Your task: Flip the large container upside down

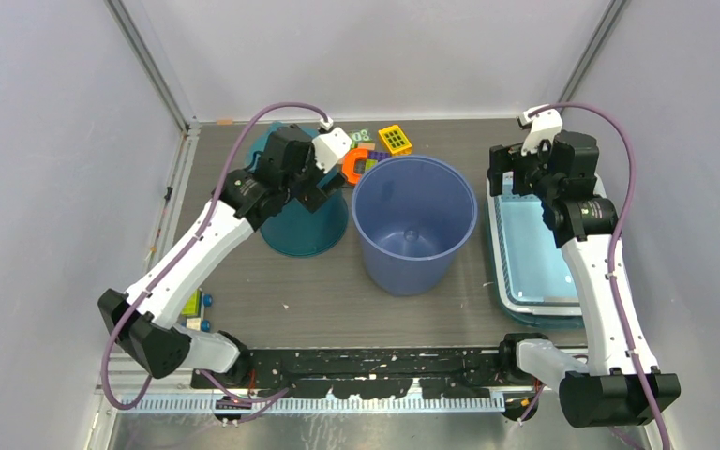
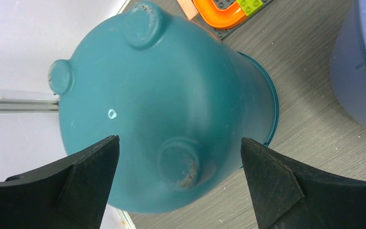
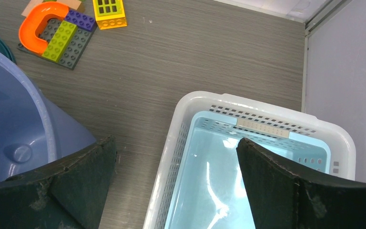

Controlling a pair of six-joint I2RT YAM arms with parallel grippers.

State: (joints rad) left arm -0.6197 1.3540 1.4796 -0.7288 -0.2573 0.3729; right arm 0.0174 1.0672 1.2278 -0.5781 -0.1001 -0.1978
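Two containers stand on the table. A teal pot (image 1: 305, 225) is upside down at the back left, its footed bottom (image 2: 162, 95) facing up. Beside it a blue bucket (image 1: 414, 225), which looks the larger of the two, stands upright with its mouth up; its wall (image 2: 362, 62) and inside (image 3: 9, 124) show in the wrist views. My left gripper (image 1: 322, 186) hovers open just above the teal pot's bottom (image 2: 179, 139), touching nothing. My right gripper (image 1: 516, 173) is open and empty over the left rim of the basket (image 3: 176, 140).
A white basket with a light blue liner (image 1: 499, 253) lies at the right (image 3: 181, 119). Toy bricks on a grey plate, with an orange arch (image 1: 354, 164) and a yellow brick (image 1: 395, 140), sit behind the containers. Small items (image 1: 192, 305) lie near the left arm's base.
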